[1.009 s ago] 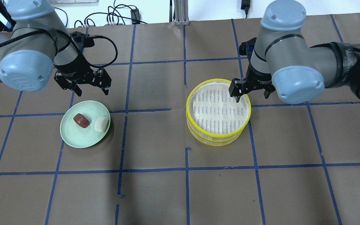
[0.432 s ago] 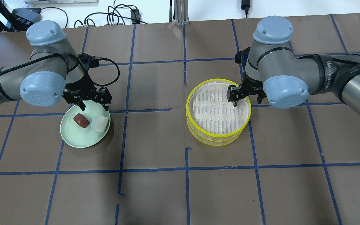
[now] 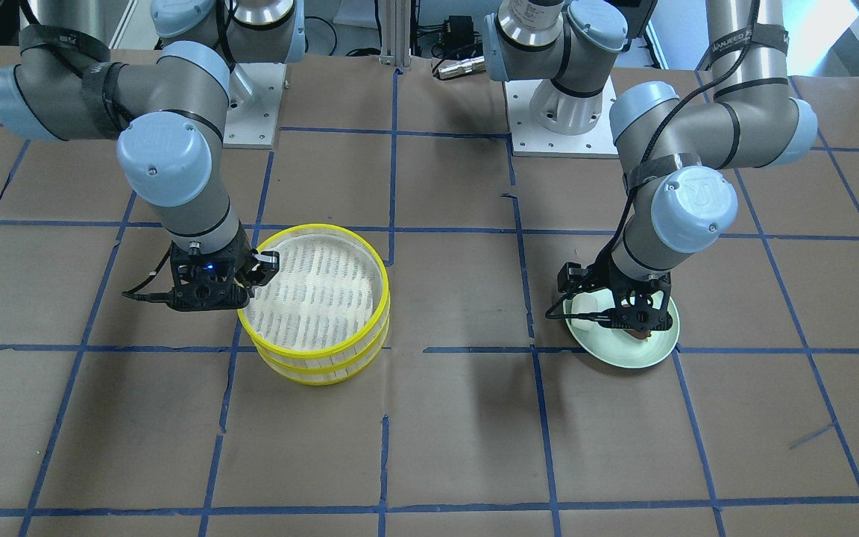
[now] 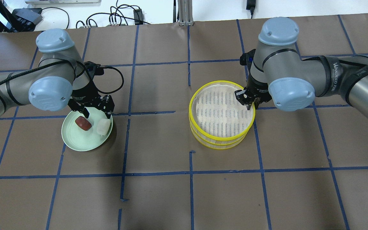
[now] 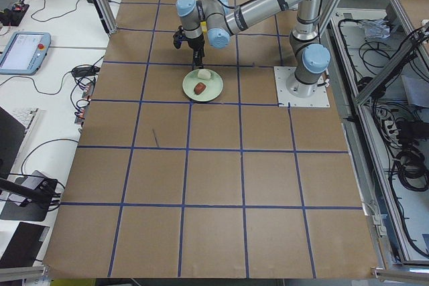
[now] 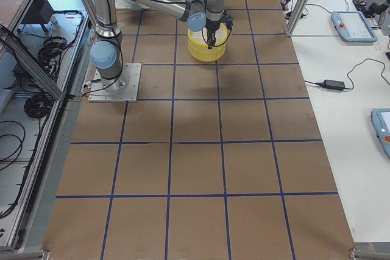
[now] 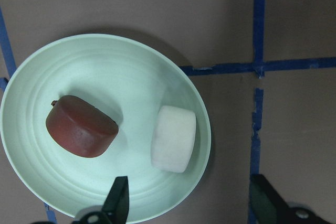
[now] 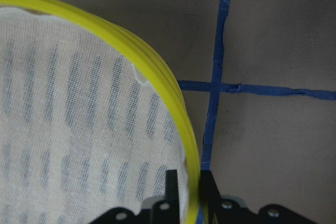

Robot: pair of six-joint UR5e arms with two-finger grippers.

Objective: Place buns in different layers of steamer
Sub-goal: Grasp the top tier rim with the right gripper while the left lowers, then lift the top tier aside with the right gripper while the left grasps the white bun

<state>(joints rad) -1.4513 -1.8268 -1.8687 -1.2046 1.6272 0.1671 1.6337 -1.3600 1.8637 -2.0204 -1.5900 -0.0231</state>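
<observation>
The reddish-brown bun (image 4: 83, 123) and the white bun (image 4: 103, 126) lie side by side on a pale green plate (image 4: 75, 140). My left gripper (image 4: 97, 111) is open and empty well above the plate's far edge. In the left wrist view its fingertips (image 7: 118, 198) stand near the white bun (image 7: 174, 138) and the brown bun (image 7: 81, 127), touching neither. The steamer (image 4: 222, 138) stands as two stacked yellow-rimmed tiers, both empty as far as shows. My right gripper (image 4: 249, 101) is shut on the top tier's rim (image 8: 152, 66) at its right side, one finger inside and one outside.
The table is brown paper with a grid of blue tape lines (image 4: 152, 112). Cables (image 4: 117, 16) lie beyond the far edge. The plate (image 3: 623, 354) and the steamer (image 3: 325, 350) stand about one grid square apart.
My left gripper came down and forward to well above the plate's far edge, still open. My right gripper closed on the steamer's top rim, and the steamer shifted slightly left.
</observation>
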